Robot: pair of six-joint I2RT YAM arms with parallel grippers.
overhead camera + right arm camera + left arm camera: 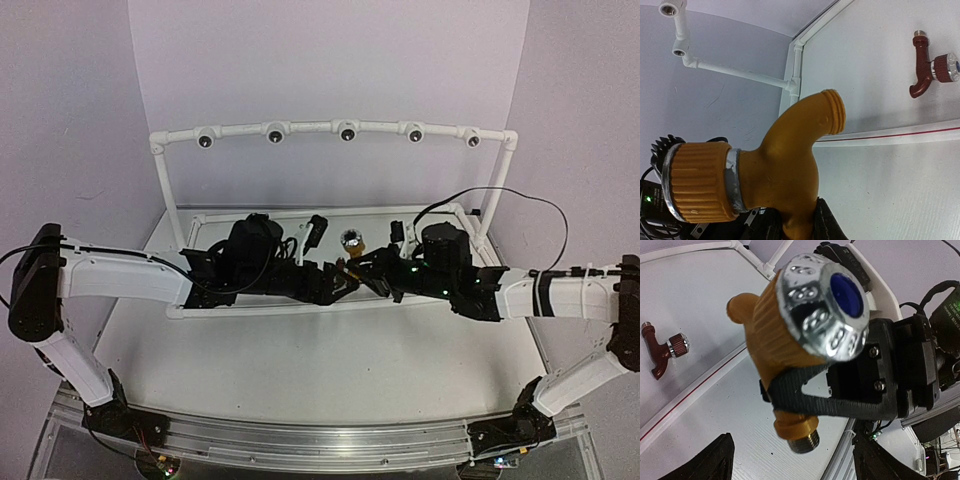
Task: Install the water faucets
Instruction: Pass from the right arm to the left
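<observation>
Yellow-orange faucet (772, 335): held clear of the white surface at the middle of the scene, where the two arms meet. Its silvery, faceted knob with a blue centre faces the left wrist camera, and its threaded metal end points down.
Right gripper (795, 395): clamped around the yellow-orange faucet's lower body, dark fingers (840, 407) pressed on both sides.
Left gripper (792, 460): jaws spread wide with nothing between them. It sits just short of the held faucet without touching it.
Reddish-brown faucet (927, 70): lying on its side on the white surface, silvery knob still on, well apart from both grippers. A thin red line runs between it and the held faucet.
Pipe frame (340, 128): white tubing standing at the far side, with a row of round sockets with dark holes along its top bar.
Tray (260, 308): white and low-rimmed, under both grippers, with the frame rising from its far edge.
Arms: left reaches in from the left, right from the right, both over the tray.
</observation>
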